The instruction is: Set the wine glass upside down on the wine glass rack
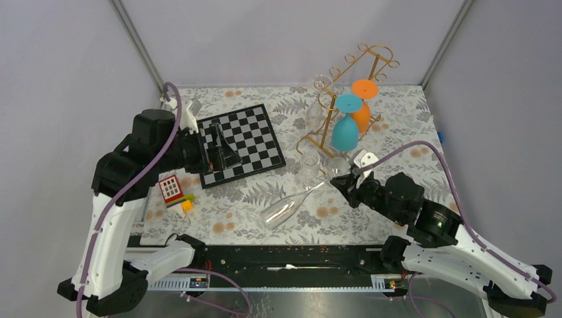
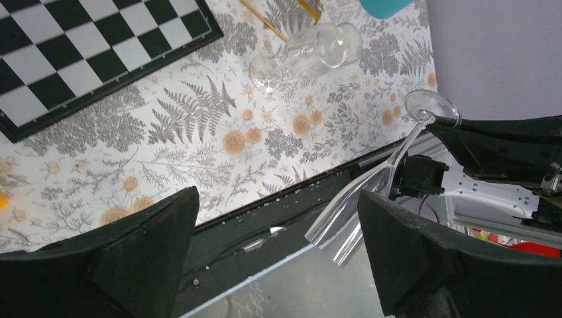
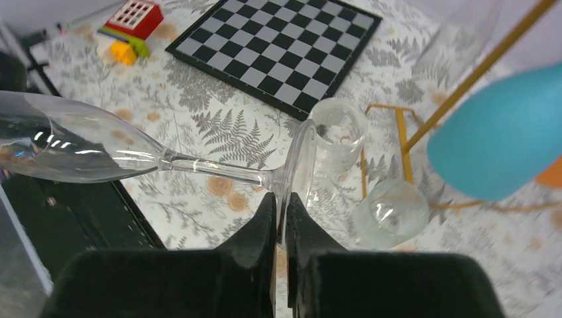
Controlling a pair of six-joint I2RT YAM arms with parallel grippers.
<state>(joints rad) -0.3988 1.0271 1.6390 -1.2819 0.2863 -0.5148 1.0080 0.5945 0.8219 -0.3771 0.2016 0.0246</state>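
The clear wine glass (image 1: 283, 211) hangs on its side above the table's near edge, bowl toward the left. My right gripper (image 1: 339, 180) is shut on the rim of its round foot (image 3: 299, 156), with the stem and bowl (image 3: 73, 149) reaching left. My left gripper (image 1: 227, 154) stands open over the chessboard, apart from the glass and with nothing in it. In the left wrist view the bowl (image 2: 344, 222) shows beyond the open left gripper (image 2: 277, 199). The gold wire wine glass rack (image 1: 372, 61) stands at the back right. On it hang a blue glass (image 1: 346, 129) and an orange one (image 1: 363, 109), upside down.
A black-and-white chessboard (image 1: 255, 129) lies left of centre. Two short clear glasses (image 1: 310, 165) (image 1: 337, 163) stand by the rack's foot, close to my right gripper. A red toy block (image 1: 170, 188) with small coloured pieces sits near the left arm. Grey walls close in the back and sides.
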